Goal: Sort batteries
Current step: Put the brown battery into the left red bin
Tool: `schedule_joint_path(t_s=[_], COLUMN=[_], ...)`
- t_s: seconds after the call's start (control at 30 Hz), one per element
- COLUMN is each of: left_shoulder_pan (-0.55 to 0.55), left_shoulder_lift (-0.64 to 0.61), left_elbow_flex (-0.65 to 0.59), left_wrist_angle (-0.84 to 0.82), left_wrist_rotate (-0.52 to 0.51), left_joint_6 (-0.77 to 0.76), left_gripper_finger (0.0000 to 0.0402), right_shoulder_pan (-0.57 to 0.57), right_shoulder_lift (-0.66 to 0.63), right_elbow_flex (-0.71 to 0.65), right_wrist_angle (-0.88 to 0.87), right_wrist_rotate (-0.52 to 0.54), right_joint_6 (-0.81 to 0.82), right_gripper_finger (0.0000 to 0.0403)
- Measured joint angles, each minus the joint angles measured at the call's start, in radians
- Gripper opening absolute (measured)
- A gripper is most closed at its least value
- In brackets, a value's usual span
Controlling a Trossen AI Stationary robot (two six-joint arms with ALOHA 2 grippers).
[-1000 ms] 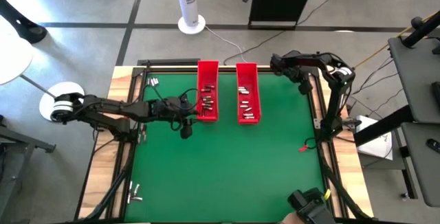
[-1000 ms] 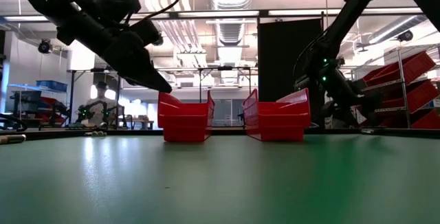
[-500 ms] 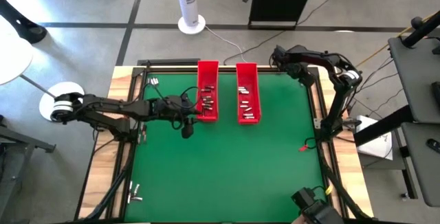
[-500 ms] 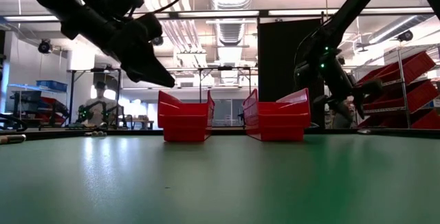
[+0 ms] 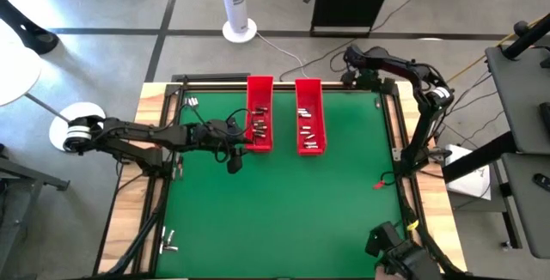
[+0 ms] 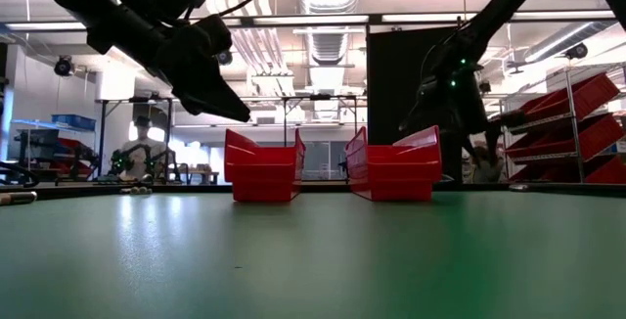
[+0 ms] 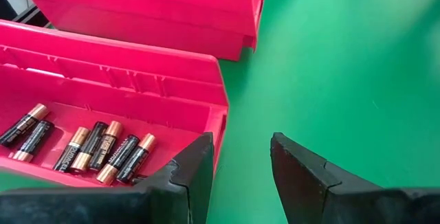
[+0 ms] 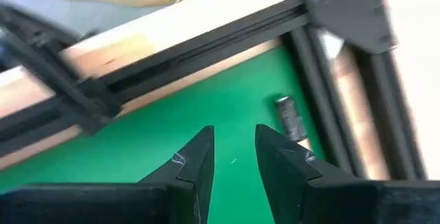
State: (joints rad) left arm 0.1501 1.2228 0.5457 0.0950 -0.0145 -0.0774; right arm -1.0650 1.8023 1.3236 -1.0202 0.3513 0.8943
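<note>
Two long red trays stand side by side at the far middle of the green mat: a left one (image 5: 260,112) and a right one (image 5: 309,117). Both hold batteries, and those in the left tray (image 7: 103,148) lie on its floor. My left gripper (image 7: 240,162) hangs open above the near end of the left tray and the mat beside it, with nothing between its fingers. My right gripper (image 8: 234,152) points down over the mat's far right corner, its fingers slightly apart with only mat between them. One dark battery (image 8: 290,117) lies on the mat by the frame rail, just beyond the fingertips.
Loose batteries lie on the mat at the far left (image 5: 191,102) and the near left (image 5: 169,244). A small red thing (image 5: 378,185) sits at the mat's right edge. Black frame rails (image 8: 206,42) bound the corner under my right gripper. The middle of the mat's near half (image 5: 284,220) is bare.
My right gripper has risen and gone toward the table's far edge, turning about its wrist as it went. The left arm has stayed almost still over the left tray.
</note>
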Motion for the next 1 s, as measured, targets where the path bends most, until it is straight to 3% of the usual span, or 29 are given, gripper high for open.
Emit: schedule_joint_path(t_s=[0.2,0.3,0.47,0.7,0.83,1.0], left_shoulder_pan=[-0.001,-0.001,-0.001,0.0,0.0,0.0], left_shoulder_lift=[0.0,0.0,0.0,0.0,0.0,0.0], left_elbow_flex=[0.0,0.0,0.0,0.001,0.001,0.001], left_wrist_angle=[0.001,0.007,0.045,0.122,0.179,0.256], left_wrist_rotate=[0.0,-0.001,-0.001,-0.001,-0.001,-0.001], left_joint_6=[-0.003,-0.003,-0.003,-0.015,-0.037,-0.041], left_gripper_finger=[0.0126,0.0126,0.0126,0.0126,0.0126,0.0126], right_shoulder_pan=[-0.055,-0.055,-0.055,-0.058,-0.064,-0.065], right_shoulder_lift=[0.014,0.019,0.02,0.02,0.02,0.022], right_elbow_flex=[0.038,0.065,0.146,0.263,0.261,0.205], right_wrist_angle=[0.009,0.01,0.009,-0.12,-0.225,-0.225], right_wrist_rotate=[-0.233,-0.273,-0.281,-0.281,-0.28,-0.266], right_joint_6=[-0.191,-0.319,-0.526,-0.663,-0.68,-0.706], right_gripper_finger=[0.0124,0.0139,0.0156,0.0149,0.0134,0.0132])
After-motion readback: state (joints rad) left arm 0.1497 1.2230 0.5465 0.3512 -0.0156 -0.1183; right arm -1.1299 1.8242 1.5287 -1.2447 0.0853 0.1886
